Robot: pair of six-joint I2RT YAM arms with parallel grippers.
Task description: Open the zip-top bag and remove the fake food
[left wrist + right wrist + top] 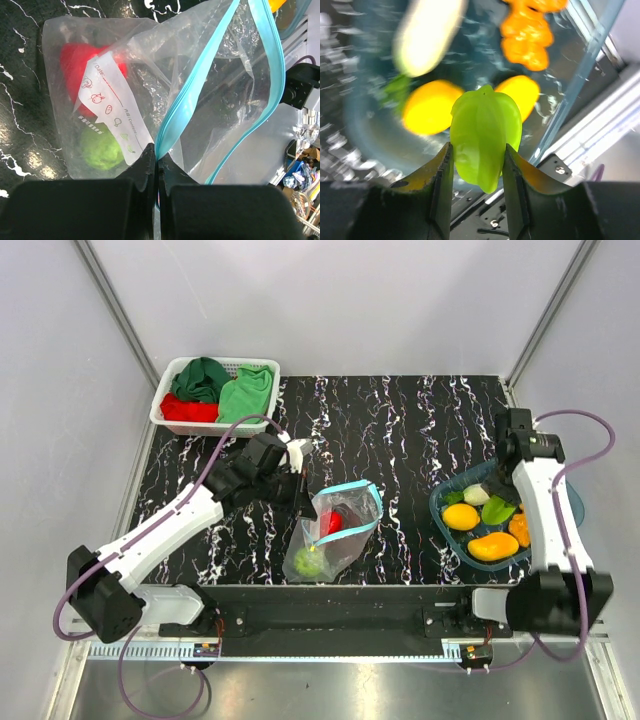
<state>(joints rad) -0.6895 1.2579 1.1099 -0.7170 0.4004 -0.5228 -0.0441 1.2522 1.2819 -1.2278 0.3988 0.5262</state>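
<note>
Black marbled table, grey walls; left claw pinching zip-top bag strip.

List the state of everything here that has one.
zip-top bag: open
left gripper: shut on bag's zip strip
right gripper: shut on light green fake food piece, over teal tub
red piece, green piece: inside bag
teal tub: holds yellow, orange, green, white pieces
white basket: holds red, green cloths
</note>
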